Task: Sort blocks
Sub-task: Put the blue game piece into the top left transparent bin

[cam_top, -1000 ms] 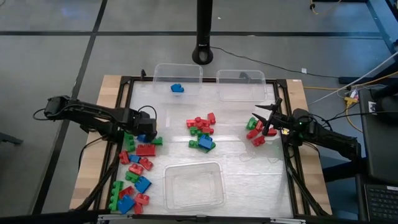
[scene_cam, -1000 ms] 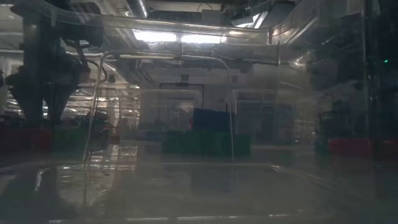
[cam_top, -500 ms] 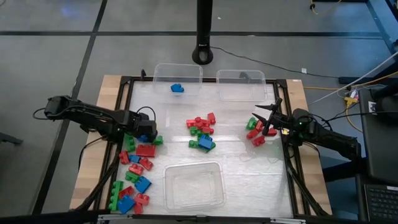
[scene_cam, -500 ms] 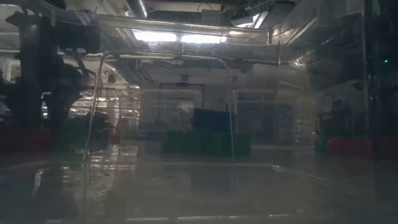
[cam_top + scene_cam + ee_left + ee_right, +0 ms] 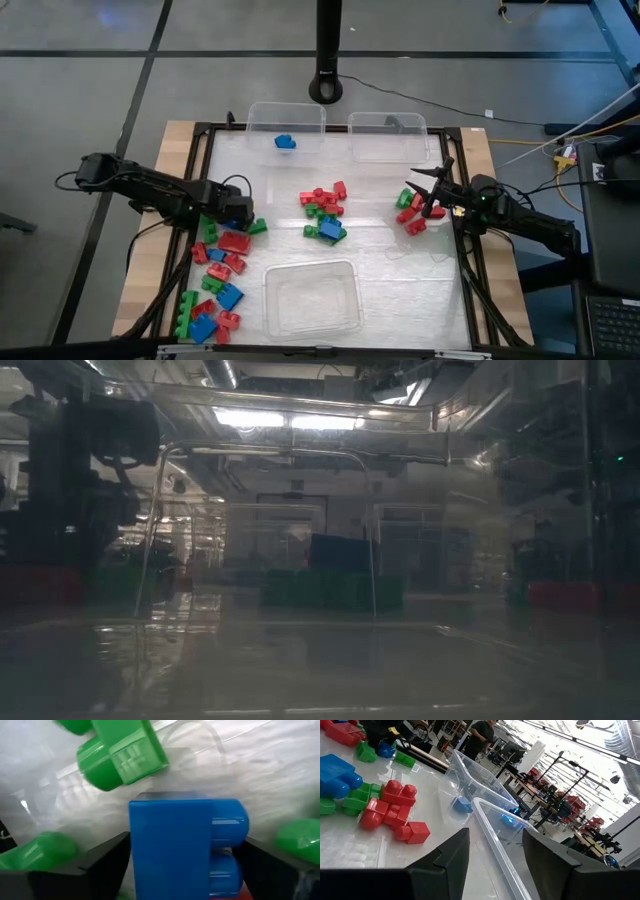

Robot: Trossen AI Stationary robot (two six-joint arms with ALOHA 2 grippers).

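The blocks lie in three loose groups on the white table: at the left [image 5: 218, 270], in the middle [image 5: 324, 212] and at the right [image 5: 410, 212]. My left gripper [image 5: 236, 212] points down at the far end of the left group, open. Its fingers stand on either side of a blue block [image 5: 170, 845] that lies on the table among green blocks [image 5: 122, 752]. My right gripper [image 5: 428, 186] hangs level over the right group, open, with nothing between its fingers [image 5: 445, 865]. One blue block [image 5: 285, 142] lies in the far left bin. My left gripper comes at the blue block from above, one finger [image 5: 100, 865] beside its flat side and the other [image 5: 270, 870] beside its studded side [image 5: 230, 825]. I cannot tell whether either finger touches it. The block rests on the table.
Two clear bins stand at the far edge [image 5: 285, 125] [image 5: 388, 137], and a third [image 5: 312, 298] sits near the front edge. A dark frame [image 5: 200, 135] runs round the table. A camera post [image 5: 328, 85] stands behind it.
My left gripper has come down toward the blue block in the left group. The blocks and my right gripper have kept still.
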